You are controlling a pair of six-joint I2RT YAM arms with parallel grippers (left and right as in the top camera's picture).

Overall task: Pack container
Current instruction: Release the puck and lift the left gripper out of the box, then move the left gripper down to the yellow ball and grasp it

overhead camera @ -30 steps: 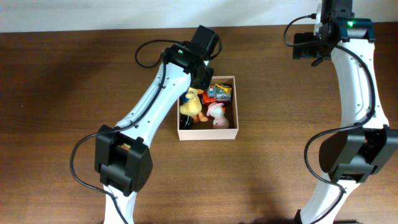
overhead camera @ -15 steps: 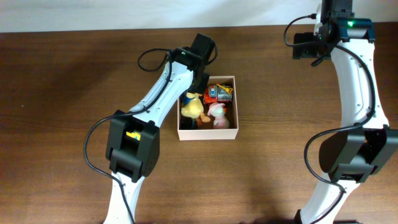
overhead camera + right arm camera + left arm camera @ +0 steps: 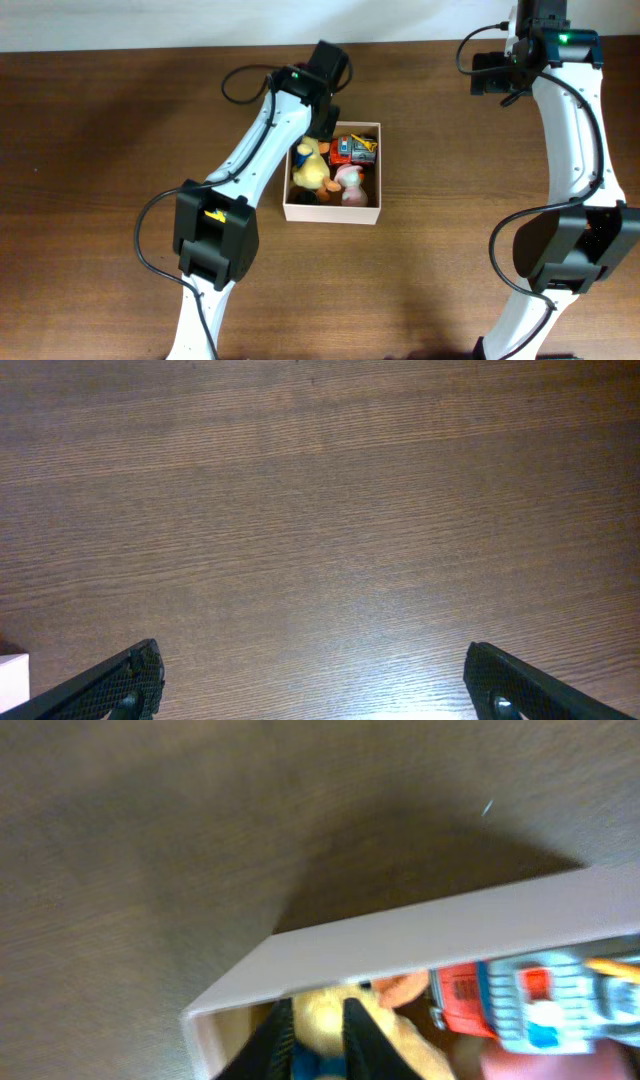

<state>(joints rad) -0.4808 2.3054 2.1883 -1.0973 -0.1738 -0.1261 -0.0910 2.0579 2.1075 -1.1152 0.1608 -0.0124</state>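
We see the square, shallow cardboard container (image 3: 332, 215), white outside and tan inside, sitting near the middle of the dark brown wooden table (image 3: 110, 150). It holds a yellow plush duck (image 3: 309, 170) on its left side, a pink soft toy (image 3: 349, 181) beside the duck, and a red, blue and yellow printed toy (image 3: 353, 148) at the far edge.

The white left arm (image 3: 262, 150) reaches across the box's far left corner and hides that corner from above. In the blurred left wrist view, the left gripper (image 3: 316, 1038) hangs just inside the white wall (image 3: 430, 935). Its dark fingers (image 3: 277, 1038) are drawn close together, with the duck's yellow plush showing between them.

The right gripper (image 3: 310, 672) is well apart from the box, at the far right of the table. Its fingers (image 3: 135, 670) are spread wide over bare wood, and only a white scrap of the container shows at the left edge of that view.
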